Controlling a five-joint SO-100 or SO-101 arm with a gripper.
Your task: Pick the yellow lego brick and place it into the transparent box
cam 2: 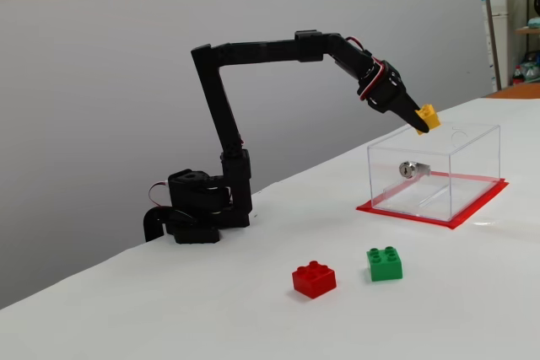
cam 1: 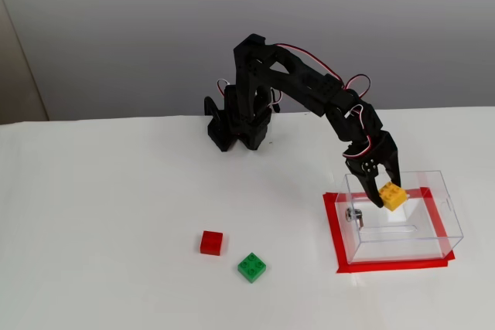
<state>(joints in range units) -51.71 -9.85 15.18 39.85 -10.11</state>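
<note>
Surface: white table (cam 1: 116, 214), grey wall behind; shelving shows at the far right edge of the low side view.
Arm: black, base (cam 1: 236, 125) at the table's far edge, reaching out toward 4 o'clock from the base in the high view; in the side view the upper link runs level and the wrist tips downward to the right.
Gripper (cam 1: 381, 198): pointing down over the box's open top, fingers closed narrow on the yellow brick.
Yellow brick (cam 1: 392, 195): pinched at the fingertips, tilted, off the table. In the side view (cam 2: 427, 117) it hangs just above the box's top rim, not inside; in the high view it lies over the box's far part.
Box (cam 1: 441, 214): clear, open-topped, standing on a red tape rectangle (cam 1: 337, 237) at about 4 o'clock from the base. A small metal knob (cam 1: 353, 215) sits on its left wall in the high view; in the side view the knob (cam 2: 408, 169) shows through the front wall of the box (cam 2: 472, 170).
Red brick (cam 1: 211, 243): on the table at 6 o'clock from the base, well apart from the box.
Green brick (cam 1: 251, 267): just beside the red brick, at its 4 o'clock in the high view; in the side view the green one (cam 2: 385, 263) lies right of the red one (cam 2: 314, 278).
</note>
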